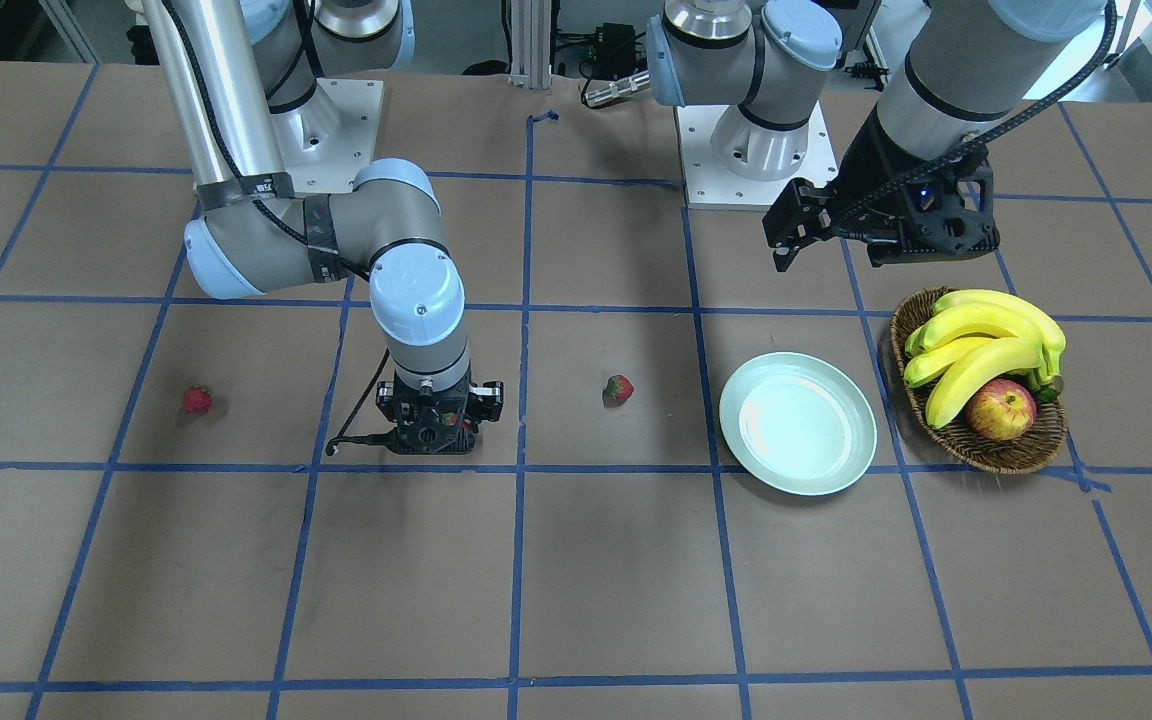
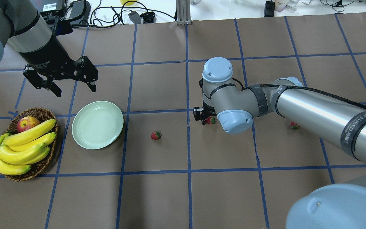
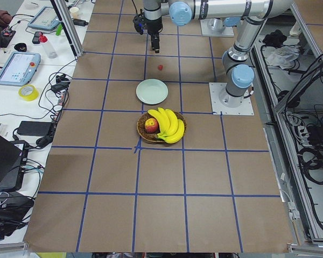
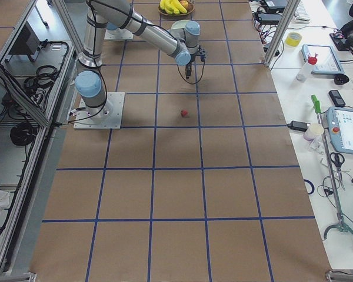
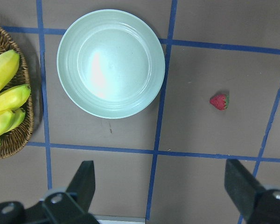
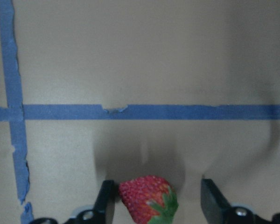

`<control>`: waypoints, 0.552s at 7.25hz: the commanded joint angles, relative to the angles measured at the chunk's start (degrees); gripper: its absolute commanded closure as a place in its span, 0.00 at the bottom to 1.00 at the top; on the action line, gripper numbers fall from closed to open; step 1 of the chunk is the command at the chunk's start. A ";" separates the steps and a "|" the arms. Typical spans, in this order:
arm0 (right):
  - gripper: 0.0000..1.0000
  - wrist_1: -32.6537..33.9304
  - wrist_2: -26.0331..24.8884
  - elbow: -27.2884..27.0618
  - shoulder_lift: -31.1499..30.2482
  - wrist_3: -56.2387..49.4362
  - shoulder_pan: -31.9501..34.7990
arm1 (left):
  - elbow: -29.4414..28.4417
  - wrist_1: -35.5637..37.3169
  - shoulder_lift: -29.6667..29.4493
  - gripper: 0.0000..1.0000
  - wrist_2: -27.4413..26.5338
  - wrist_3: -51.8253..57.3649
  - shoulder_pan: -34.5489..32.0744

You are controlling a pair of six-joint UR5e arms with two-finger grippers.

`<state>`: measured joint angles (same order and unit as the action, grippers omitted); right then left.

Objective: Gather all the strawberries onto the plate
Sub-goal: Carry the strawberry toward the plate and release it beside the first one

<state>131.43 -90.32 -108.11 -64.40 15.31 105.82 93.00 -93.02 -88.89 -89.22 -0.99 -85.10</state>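
Your right pincer (image 6: 157, 186) stands open around a strawberry (image 6: 147, 201). Your left pincer (image 2: 75, 91) hangs wide open, empty, near the plate (image 2: 98, 127).

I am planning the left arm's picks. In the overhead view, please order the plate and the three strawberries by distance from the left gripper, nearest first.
1. The plate, just below the left gripper.
2. The loose strawberry, right of the plate.
3. The strawberry inside the right gripper.
4. The last strawberry, far right.
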 commanded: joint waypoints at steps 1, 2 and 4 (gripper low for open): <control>0.98 0.06 0.14 -0.26 -0.20 0.33 0.00 | 0.08 0.03 0.03 0.00 0.01 0.02 0.02; 1.00 -0.03 0.49 0.26 -0.28 0.68 0.00 | 0.08 0.03 0.03 0.00 0.19 0.02 -0.07; 1.00 0.14 12.81 1.75 -0.46 8.27 1.31 | 0.52 -0.23 0.03 0.00 -0.07 0.02 -0.07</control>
<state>131.44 -85.02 -107.38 -64.75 18.46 106.18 93.22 -93.08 -88.86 -89.15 -0.97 -85.16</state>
